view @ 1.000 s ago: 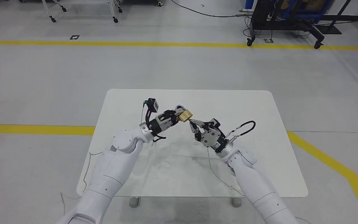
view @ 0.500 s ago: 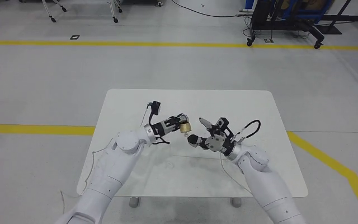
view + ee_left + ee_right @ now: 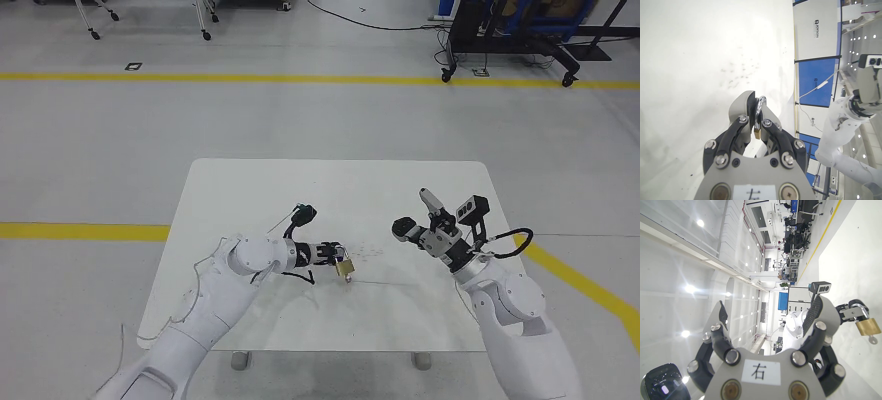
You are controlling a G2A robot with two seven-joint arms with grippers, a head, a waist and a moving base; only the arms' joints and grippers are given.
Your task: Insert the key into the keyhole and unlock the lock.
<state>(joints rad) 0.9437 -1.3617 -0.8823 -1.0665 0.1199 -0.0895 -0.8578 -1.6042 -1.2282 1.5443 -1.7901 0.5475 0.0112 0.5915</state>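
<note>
A brass padlock (image 3: 344, 267) hangs by its silver shackle (image 3: 760, 105) from my left gripper (image 3: 334, 256), which is shut on the shackle low over the middle front of the white table (image 3: 300, 190). In the right wrist view the padlock (image 3: 867, 326) dangles below the left gripper (image 3: 853, 311), and a silver key (image 3: 873, 340) sticks out of its underside. I cannot tell whether the shackle is sprung. My right gripper (image 3: 412, 212) is held up over the table's right part, well apart from the lock, open with nothing between its pads (image 3: 811, 311).
Dark scuff marks (image 3: 740, 75) dot the tabletop just beyond the padlock. A yellow floor line (image 3: 80, 231) runs past both sides of the table. A cable (image 3: 515, 240) loops off the right wrist.
The left gripper has carried the padlock down and toward the table's front. The right gripper has drawn away from the lock to the right and stands open, with the key left in the lock.
</note>
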